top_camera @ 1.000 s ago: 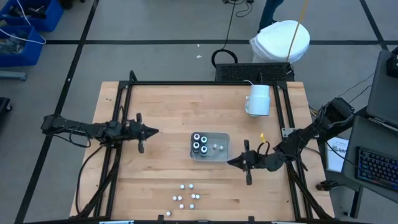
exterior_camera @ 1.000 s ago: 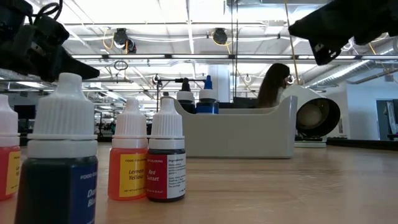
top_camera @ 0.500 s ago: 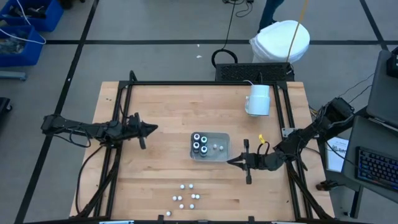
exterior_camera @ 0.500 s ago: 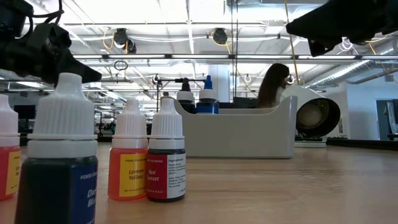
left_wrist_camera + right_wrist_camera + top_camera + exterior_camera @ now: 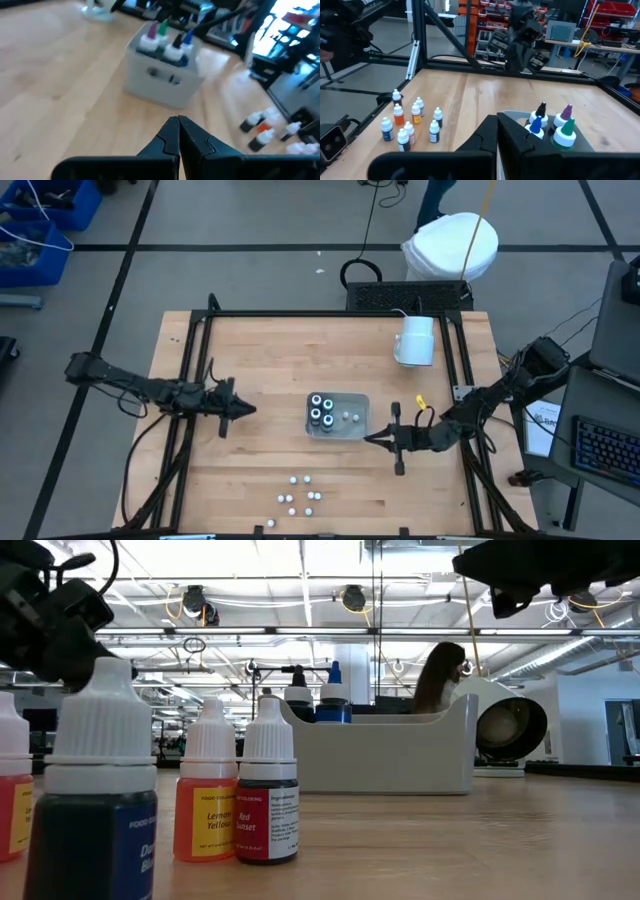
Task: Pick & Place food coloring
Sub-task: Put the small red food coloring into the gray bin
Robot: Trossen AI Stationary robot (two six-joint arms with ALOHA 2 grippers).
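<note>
On the wooden desk (image 5: pixel 270 360), the grey tray (image 5: pixel 340 426) sits mid-desk holding dark pots (image 5: pixel 321 409). Left end effector (image 5: pixel 250 409) and right end effector (image 5: pixel 368 440) flank it, fingers together, empty. The dropper bottles (image 5: pixel 302 498) cluster near the front edge.

Leftmost dropper bottle (image 5: pixel 8 790) edge-cropped
</note>
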